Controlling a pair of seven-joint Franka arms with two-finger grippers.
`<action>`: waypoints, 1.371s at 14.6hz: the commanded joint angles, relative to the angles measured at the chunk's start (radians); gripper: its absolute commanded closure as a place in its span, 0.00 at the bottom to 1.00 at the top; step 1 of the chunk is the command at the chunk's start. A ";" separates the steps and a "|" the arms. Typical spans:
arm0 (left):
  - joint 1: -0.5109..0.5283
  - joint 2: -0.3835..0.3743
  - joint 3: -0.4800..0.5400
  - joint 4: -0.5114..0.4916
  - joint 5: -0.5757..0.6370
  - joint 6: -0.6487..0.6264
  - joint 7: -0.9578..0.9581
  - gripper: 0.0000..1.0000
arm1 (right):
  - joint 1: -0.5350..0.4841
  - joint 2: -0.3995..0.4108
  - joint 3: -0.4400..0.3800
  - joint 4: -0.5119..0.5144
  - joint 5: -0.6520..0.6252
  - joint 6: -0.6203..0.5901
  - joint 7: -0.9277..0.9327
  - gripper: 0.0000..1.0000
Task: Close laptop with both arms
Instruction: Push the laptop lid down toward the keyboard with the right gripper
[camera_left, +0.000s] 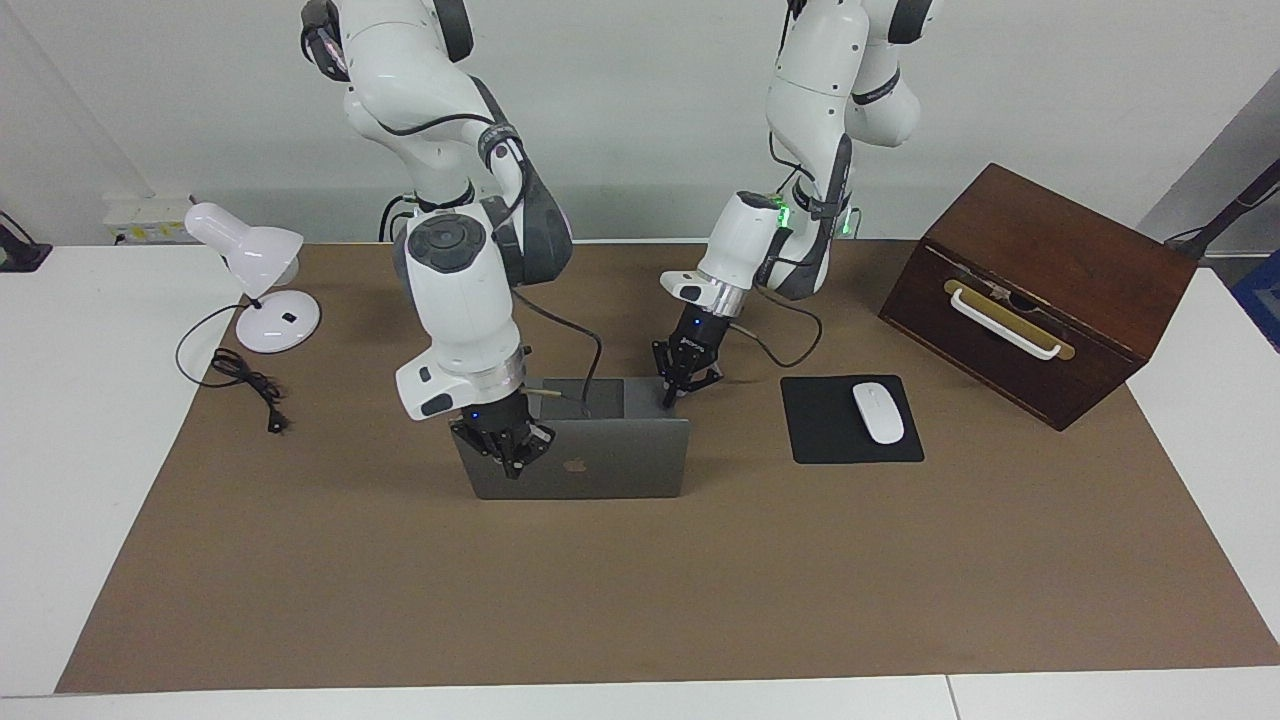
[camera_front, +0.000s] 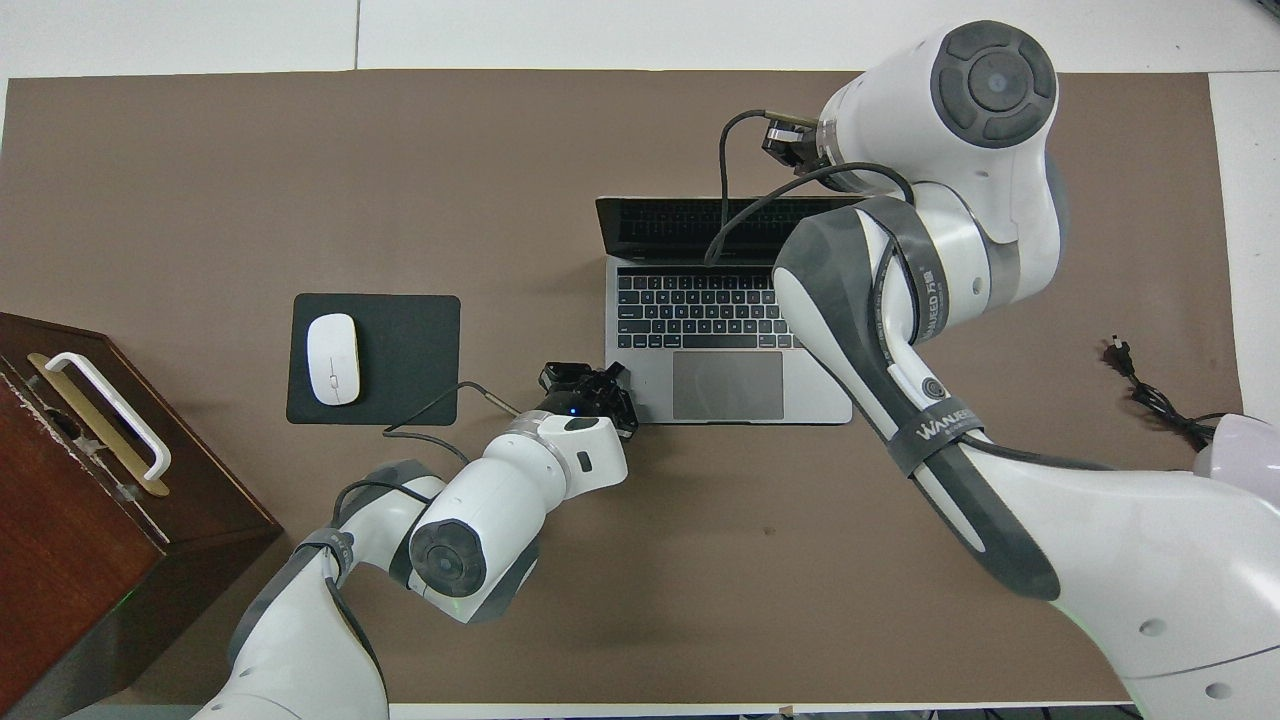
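Note:
The silver-grey laptop (camera_left: 620, 460) stands open in the middle of the brown mat, with the apple logo on the lid's back. Its keyboard deck (camera_front: 700, 310) and grey trackpad show from above. My right gripper (camera_left: 510, 452) is at the lid's top edge, toward the right arm's end, against the lid's back; it also shows in the overhead view (camera_front: 788, 140). My left gripper (camera_left: 682, 385) is low at the deck's corner nearest the robots, toward the left arm's end, and also shows in the overhead view (camera_front: 592, 385).
A black mouse pad (camera_left: 840, 445) with a white mouse (camera_left: 878, 412) lies beside the laptop toward the left arm's end. A dark wooden box (camera_left: 1050, 290) with a white handle stands past it. A white desk lamp (camera_left: 255, 265) and its cord (camera_left: 250, 385) sit at the right arm's end.

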 joint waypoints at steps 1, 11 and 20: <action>-0.020 -0.005 0.017 -0.056 -0.011 0.022 0.046 1.00 | -0.015 -0.008 0.008 -0.040 0.080 -0.018 -0.083 1.00; -0.063 -0.010 0.019 -0.093 -0.011 0.030 0.067 1.00 | -0.020 -0.005 0.008 0.019 0.104 -0.108 -0.110 1.00; -0.063 -0.013 0.019 -0.125 -0.011 0.031 0.067 1.00 | -0.035 -0.008 0.008 0.155 0.114 -0.337 -0.121 1.00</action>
